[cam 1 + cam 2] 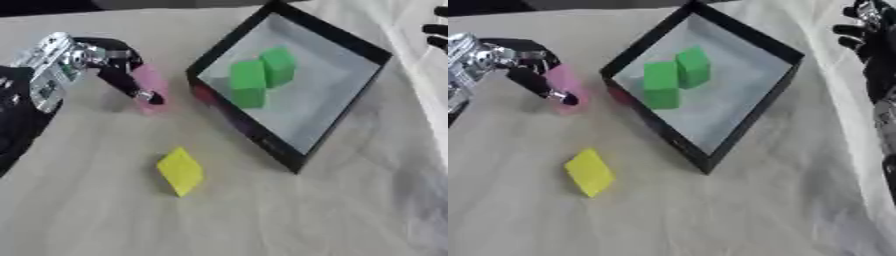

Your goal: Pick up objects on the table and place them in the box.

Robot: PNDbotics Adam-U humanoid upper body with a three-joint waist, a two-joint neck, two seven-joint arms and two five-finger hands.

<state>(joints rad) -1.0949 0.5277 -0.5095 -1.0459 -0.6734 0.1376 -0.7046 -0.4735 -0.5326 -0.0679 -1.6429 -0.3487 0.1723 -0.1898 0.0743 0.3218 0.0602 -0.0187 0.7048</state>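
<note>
A black-walled box [297,160] stands askew at the upper middle, with two green blocks [261,75] lying inside on its pale floor. My left hand [122,70] reaches in from the left with its fingers curled round a pink object [150,82], close to the box's left wall and just above the cloth. A yellow block [180,171] lies on the table in front, apart from hand and box. A red thing [203,93] shows against the box's left wall. My right hand [866,35] sits at the upper right edge, fingers spread, holding nothing.
A pale cloth covers the table [262,220]. The table's right edge runs down past the box on the right.
</note>
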